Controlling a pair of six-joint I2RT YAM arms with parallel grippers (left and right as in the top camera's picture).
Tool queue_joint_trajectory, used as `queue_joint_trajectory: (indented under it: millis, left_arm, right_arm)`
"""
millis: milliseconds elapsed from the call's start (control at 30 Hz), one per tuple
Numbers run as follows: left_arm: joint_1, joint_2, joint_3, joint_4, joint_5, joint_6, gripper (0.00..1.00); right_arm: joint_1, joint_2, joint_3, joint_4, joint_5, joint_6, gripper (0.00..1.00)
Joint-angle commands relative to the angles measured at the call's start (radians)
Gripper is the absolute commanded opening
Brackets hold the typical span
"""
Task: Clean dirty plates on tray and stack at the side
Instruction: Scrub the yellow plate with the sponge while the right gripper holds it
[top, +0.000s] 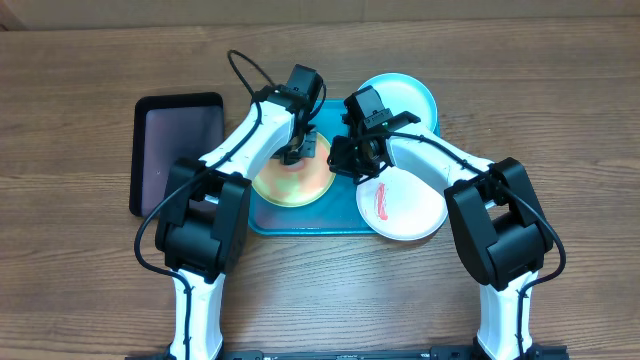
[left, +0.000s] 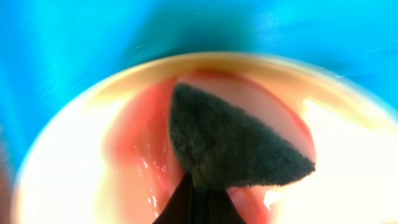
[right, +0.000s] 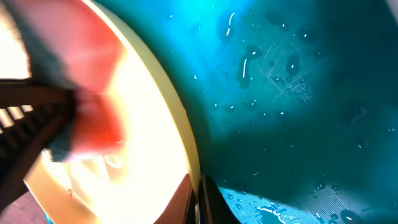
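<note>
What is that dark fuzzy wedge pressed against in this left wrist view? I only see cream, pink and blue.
Observer: The dark fuzzy wedge touches a round yellow-green plastic plate; the right end effector sits at its right edge.
Operator: Is it the only plate?
Observer: No. A round white plastic plate with a red smear lies to its right.
Operator: Any more?
Observer: A round light blue plastic plate lies beyond the white one, at the far right corner of the large turquoise rectangular plastic tray.
</note>
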Motion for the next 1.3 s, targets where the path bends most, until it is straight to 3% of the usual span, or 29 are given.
queue_joint_trajectory:
  millis: [0, 200, 300, 400, 500, 733, 900, 1067, 1200, 1267]
  left_arm:
    - [0.023, 0.021, -0.013, -0.126, -0.246, -0.129, 0.04]
    - [0.023, 0.021, -0.013, -0.292, -0.223, -0.112, 0.04]
    - [0.023, 0.021, -0.013, -0.306, -0.087, 0.034, 0.04]
    - [0.018, 0.021, -0.013, -0.278, 0.112, 0.254, 0.04]
    - [0.011, 0.021, -0.013, -0.228, 0.265, 0.401, 0.04]
    - [0.0, 0.021, -0.015, -0.037, 0.236, 0.414, 0.04]
    - [0.0, 0.021, -0.015, 0.085, 0.085, 0.305, 0.04]
    - [0.009, 0.021, -0.015, 0.1, -0.264, 0.006, 0.04]
    - [0.026, 0.021, -0.015, -0.01, -0.291, -0.156, 0.04]
    - [0.033, 0.021, -0.015, -0.123, -0.21, -0.203, 0.04]
  right_arm:
    - [0.011, 0.014, 0.005, -0.01, -0.02, -0.006, 0.04]
    - [0.011, 0.014, 0.005, -0.009, -0.02, -0.006, 0.04]
    - [0.011, 0.014, 0.005, -0.008, -0.02, -0.006, 0.04]
    - [0.011, 0.014, 0.005, -0.003, -0.02, -0.006, 0.04]
    - [0.011, 0.014, 0.005, -0.002, -0.021, -0.006, 0.04]
    - [0.011, 0.014, 0.005, -0.002, -0.02, -0.01, 0.04]
    - [0.011, 0.014, 0.005, -0.006, -0.021, -0.029, 0.04]
    - [0.011, 0.014, 0.005, -0.01, -0.013, -0.029, 0.04]
    - [0.011, 0.014, 0.005, -0.01, -0.002, -0.028, 0.04]
    - [0.011, 0.014, 0.005, -0.005, -0.002, -0.028, 0.04]
